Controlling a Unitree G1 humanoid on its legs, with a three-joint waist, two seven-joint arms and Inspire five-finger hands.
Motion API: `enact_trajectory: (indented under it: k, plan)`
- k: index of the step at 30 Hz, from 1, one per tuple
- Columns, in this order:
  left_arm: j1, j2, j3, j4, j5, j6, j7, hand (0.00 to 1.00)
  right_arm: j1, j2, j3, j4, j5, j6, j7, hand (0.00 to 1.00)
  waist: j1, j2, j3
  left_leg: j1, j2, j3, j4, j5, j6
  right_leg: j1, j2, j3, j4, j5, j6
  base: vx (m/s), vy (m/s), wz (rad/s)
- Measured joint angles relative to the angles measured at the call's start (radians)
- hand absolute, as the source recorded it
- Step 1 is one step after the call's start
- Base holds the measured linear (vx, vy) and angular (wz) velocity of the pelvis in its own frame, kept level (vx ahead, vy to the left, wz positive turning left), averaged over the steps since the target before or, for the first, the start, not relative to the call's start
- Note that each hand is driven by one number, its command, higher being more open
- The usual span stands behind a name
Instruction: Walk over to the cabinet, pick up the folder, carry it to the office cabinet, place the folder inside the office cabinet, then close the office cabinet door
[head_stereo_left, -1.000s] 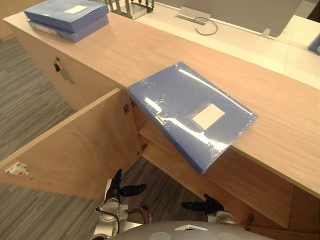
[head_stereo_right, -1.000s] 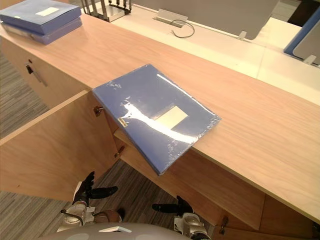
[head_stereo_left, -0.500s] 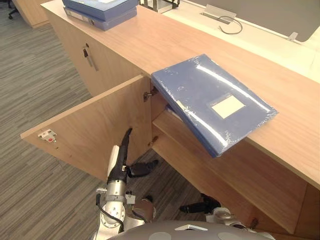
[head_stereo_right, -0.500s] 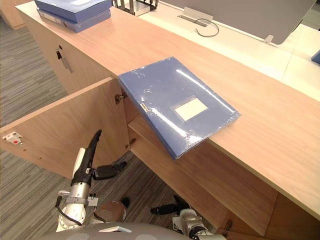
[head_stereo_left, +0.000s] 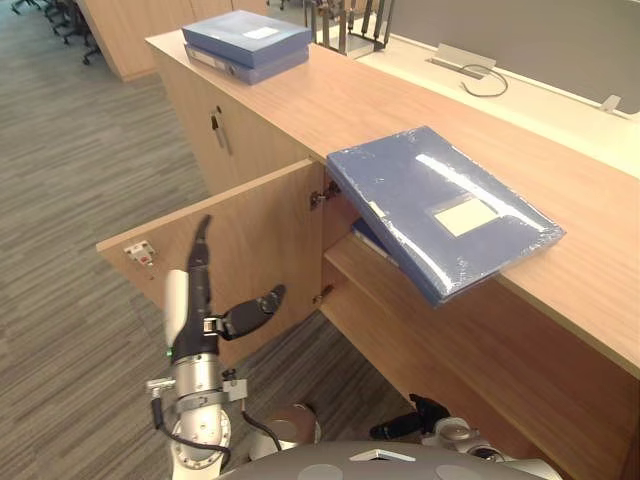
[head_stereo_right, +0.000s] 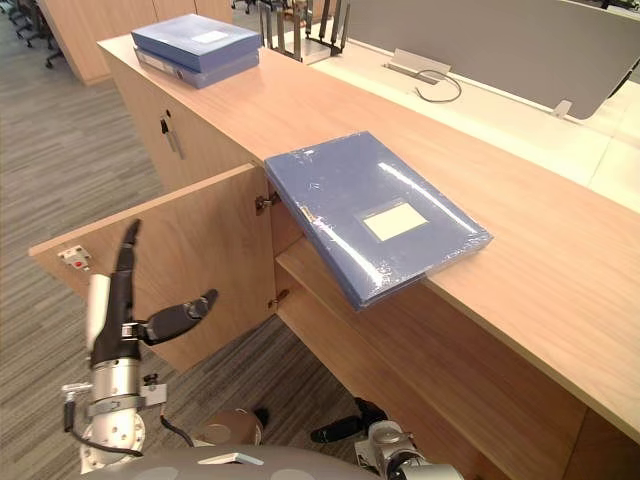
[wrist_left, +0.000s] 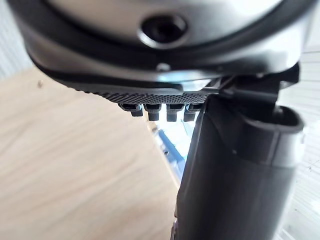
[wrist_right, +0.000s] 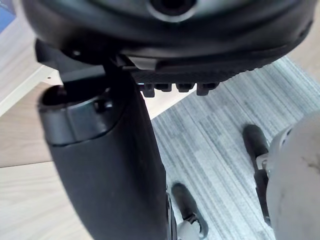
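The blue folder (head_stereo_left: 440, 210) is lying flat on top of the wooden cabinet (head_stereo_left: 330, 110). One of its corners is sticking out over the edge, above the open part with the shelf (head_stereo_left: 400, 300). The cabinet door (head_stereo_left: 255, 235) is standing wide open. The left hand (head_stereo_left: 197, 300) is pointing up in front of the door, with its fingers straight and its thumb sticking out sideways. The right hand (head_stereo_left: 410, 418) is hanging low over the carpet (head_stereo_left: 80, 200), with its fingers stretched out. A stack of blue folders (head_stereo_left: 248, 42) is sitting at the far end of the top.
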Motion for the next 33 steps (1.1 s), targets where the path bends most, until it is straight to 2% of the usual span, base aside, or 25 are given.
enact_trajectory:
  k: [8, 14, 21, 24, 25, 29, 33]
  plan:
    - [0.037, -0.001, 0.136, -0.075, 0.006, -0.002, 0.021, 1.0, -0.036, -0.003, 0.02, 0.02, -0.035, 0.004, 0.02, 1.0, 0.002, 0.011, -0.014, 0.019, 0.002, -0.012, -0.008, 0.003, -0.011, 0.01, -0.008, -0.007, 0.034, -0.019, 0.003, -0.03, 0.006, 0.05]
    - [0.036, 0.013, 0.211, -0.171, 0.005, -0.002, 0.037, 1.0, -0.036, -0.005, 0.039, 0.02, -0.035, 0.005, 0.027, 1.0, -0.002, 0.019, -0.048, 0.037, 0.019, 0.004, -0.038, 0.011, -0.004, -0.002, -0.014, 0.013, 0.05, -0.035, 0.002, 0.01, -0.021, -0.1]
    - [-0.005, 0.23, 0.203, -0.224, 0.004, -0.077, 0.015, 1.0, -0.038, -0.005, 0.077, 0.02, -0.034, 0.005, 0.046, 1.0, -0.004, 0.037, -0.08, 0.071, 0.048, 0.048, -0.065, 0.014, -0.001, -0.011, -0.017, 0.062, 0.067, -0.052, -0.005, 0.04, -0.037, -0.2]
    - [-0.059, 0.342, 0.167, -0.227, 0.004, -0.098, 0.008, 1.0, -0.04, -0.011, 0.079, 0.02, -0.033, 0.005, 0.045, 1.0, -0.003, 0.035, -0.093, 0.071, 0.06, 0.071, -0.081, 0.014, -0.001, -0.027, -0.017, 0.084, 0.064, -0.052, -0.005, 0.03, -0.011, -0.25]
    - [-0.083, 0.414, 0.144, -0.227, 0.005, -0.115, 0.006, 1.0, -0.045, -0.012, 0.089, 0.02, -0.025, 0.004, 0.044, 1.0, -0.005, 0.035, -0.095, 0.071, 0.066, 0.088, -0.082, 0.014, -0.001, -0.035, -0.016, 0.101, 0.062, -0.051, -0.005, 0.02, 0.002, -0.35]
    - [-0.129, 0.54, 0.079, -0.229, 0.006, -0.163, -0.015, 1.0, -0.046, -0.014, 0.114, 0.02, -0.014, 0.005, 0.044, 1.0, -0.007, 0.021, -0.097, 0.069, 0.081, 0.13, -0.085, 0.008, 0.0, -0.053, -0.007, 0.145, 0.042, -0.035, -0.011, 0.02, 0.002, -0.33]
    - [-0.142, 0.607, 0.075, -0.229, 0.006, -0.187, -0.033, 1.0, -0.046, -0.019, 0.114, 0.019, 0.006, 0.005, 0.043, 1.0, -0.009, 0.003, -0.1, 0.066, 0.087, 0.155, -0.085, 0.005, 0.0, -0.057, -0.002, 0.171, 0.028, -0.022, -0.013, 0.03, 0.002, -0.24]
